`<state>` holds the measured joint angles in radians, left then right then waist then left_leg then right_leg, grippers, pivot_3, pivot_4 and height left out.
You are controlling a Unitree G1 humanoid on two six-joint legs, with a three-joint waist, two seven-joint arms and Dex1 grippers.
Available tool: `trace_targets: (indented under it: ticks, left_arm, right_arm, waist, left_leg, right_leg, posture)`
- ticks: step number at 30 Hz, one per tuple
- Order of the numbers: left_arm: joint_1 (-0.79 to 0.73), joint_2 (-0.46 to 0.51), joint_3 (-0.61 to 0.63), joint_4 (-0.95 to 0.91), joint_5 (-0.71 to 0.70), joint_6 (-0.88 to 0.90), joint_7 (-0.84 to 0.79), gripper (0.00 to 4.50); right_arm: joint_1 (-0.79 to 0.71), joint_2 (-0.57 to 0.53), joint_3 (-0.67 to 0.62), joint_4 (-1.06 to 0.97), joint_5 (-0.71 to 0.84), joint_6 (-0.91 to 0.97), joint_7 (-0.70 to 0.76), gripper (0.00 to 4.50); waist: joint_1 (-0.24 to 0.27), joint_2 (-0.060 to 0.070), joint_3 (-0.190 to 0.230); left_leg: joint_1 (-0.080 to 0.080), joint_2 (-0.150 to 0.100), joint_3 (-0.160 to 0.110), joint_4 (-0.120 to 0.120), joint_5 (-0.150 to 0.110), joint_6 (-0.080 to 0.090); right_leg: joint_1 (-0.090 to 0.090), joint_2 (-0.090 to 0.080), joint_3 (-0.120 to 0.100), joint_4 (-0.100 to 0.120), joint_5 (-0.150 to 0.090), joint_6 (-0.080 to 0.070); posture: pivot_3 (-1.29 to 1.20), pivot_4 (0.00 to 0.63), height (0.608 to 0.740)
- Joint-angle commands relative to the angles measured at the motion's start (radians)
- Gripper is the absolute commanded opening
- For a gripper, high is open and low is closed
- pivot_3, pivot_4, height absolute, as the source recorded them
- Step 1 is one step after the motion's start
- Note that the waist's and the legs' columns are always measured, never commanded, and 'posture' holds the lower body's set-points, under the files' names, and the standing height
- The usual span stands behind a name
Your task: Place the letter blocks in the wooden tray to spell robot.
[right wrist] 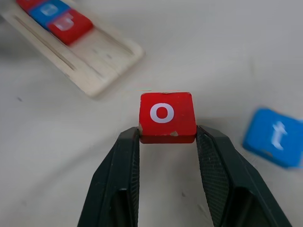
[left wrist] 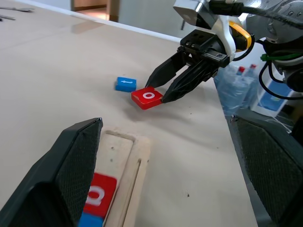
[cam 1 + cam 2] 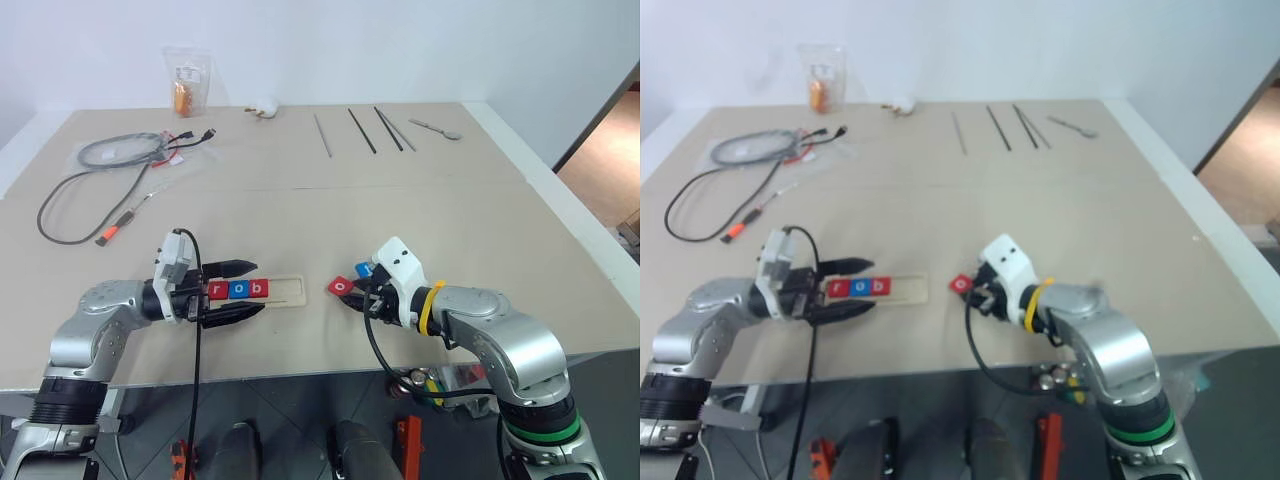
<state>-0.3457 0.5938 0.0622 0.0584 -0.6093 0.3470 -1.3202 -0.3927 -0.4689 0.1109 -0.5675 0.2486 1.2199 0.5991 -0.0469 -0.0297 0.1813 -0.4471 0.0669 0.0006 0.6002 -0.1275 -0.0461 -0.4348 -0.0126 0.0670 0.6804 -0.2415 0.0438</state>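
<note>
Right hand (image 1: 166, 137) grips red square tile "o" (image 1: 166, 116) just above the desk (image 3: 450, 220), beside blue tile "t" (image 1: 275, 137). Left hand (image 3: 238, 290), open, straddles the pale wooden tray (image 3: 285, 290), lying left-to-right, reading "r o b".

Five small square letter tiles are counted: three red (image 1: 166, 117), two blue (image 1: 275, 137). One long pale wooden tray (image 3: 288, 290) is seen.

Beige worktop (image 3: 420, 210) w/ white edging, plain white wall (image 3: 400, 50) behind. Wood-tone floor (image 3: 610, 165) at far right, past a dark doorway edge. Even, soft light.
</note>
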Motion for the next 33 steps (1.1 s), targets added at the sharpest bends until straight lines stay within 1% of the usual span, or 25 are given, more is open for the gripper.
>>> trace_targets:
  ticks: [1,7,12,17,23,26,33]
  left_arm:
    - [-0.053,-0.019,-0.015,0.017,0.002,-0.018,-0.023,4.5]
    - [-0.134,-0.047,-0.044,0.098,0.023,-0.029,-0.062,4.5]
    - [-0.194,-0.059,-0.052,0.158,0.031,-0.03,-0.08,4.5]
    - [-0.232,-0.069,-0.062,0.213,0.047,-0.041,-0.116,4.5]
    - [-0.251,-0.092,-0.077,0.243,0.066,-0.047,-0.139,4.5]
    - [-0.26,-0.101,-0.081,0.25,0.071,-0.048,-0.143,4.5]
    - [-0.24,-0.103,-0.068,0.227,0.068,-0.045,-0.136,4.5]
  right_arm:
    - [0.008,0.01,-0.043,-0.089,0.01,0.046,-0.068,1.17]
    - [0.051,0.061,-0.059,-0.151,0.006,0.123,-0.179,1.17]
    - [0.045,0.084,-0.085,-0.193,0.019,0.19,-0.222,1.17]
    - [0.028,0.136,-0.099,-0.236,0.015,0.277,-0.285,1.17]
    - [0.005,0.205,-0.06,-0.227,0.016,0.295,-0.34,1.17]
    - [-0.012,0.219,-0.045,-0.215,0.04,0.294,-0.326,1.17]
    - [-0.046,0.174,0.035,-0.123,0.077,0.223,-0.276,1.17]
  waist:
    - [0.0,0.0,0.0]
    - [-0.001,0.0,0.0]
    - [0.0,0.0,0.0]
    - [-0.001,0.0,0.0]
    - [-0.001,0.0,0.0]
    - [-0.001,0.0,0.0]
    - [-0.001,0.0,0.0]
  left_leg:
    - [0.0,0.0,0.0,0.0,0.0,0.0]
    - [0.0,0.0,0.0,0.0,0.0,0.0]
    - [0.0,0.0,-0.001,0.0,0.0,0.0]
    - [0.0,0.0,-0.001,0.0,0.0,0.0]
    - [-0.001,0.0,-0.001,0.0,0.0,0.0]
    - [-0.001,0.0,-0.002,0.0,0.0,0.0]
    - [-0.001,0.0,-0.002,0.0,0.0,0.0]
  right_leg:
    - [0.0,0.0,0.0,0.0,0.0,0.0]
    - [0.0,0.0,0.0,0.0,0.0,0.001]
    - [0.0,0.001,0.0,0.0,0.0,0.001]
    - [0.0,0.001,0.0,0.0,0.0,0.001]
    - [0.0,0.001,0.0,0.0,0.0,0.001]
    - [0.0,0.001,0.0,0.0,0.0,0.001]
    - [0.0,0.001,0.0,0.0,0.0,0.001]
  posture:
    - [0.0,0.15,0.74]
    - [0.0,0.15,0.74]
    - [0.0,0.15,0.74]
    - [0.0,0.15,0.74]
    - [0.0,0.15,0.74]
    - [0.0,0.15,0.74]
    - [0.0,0.15,0.74]
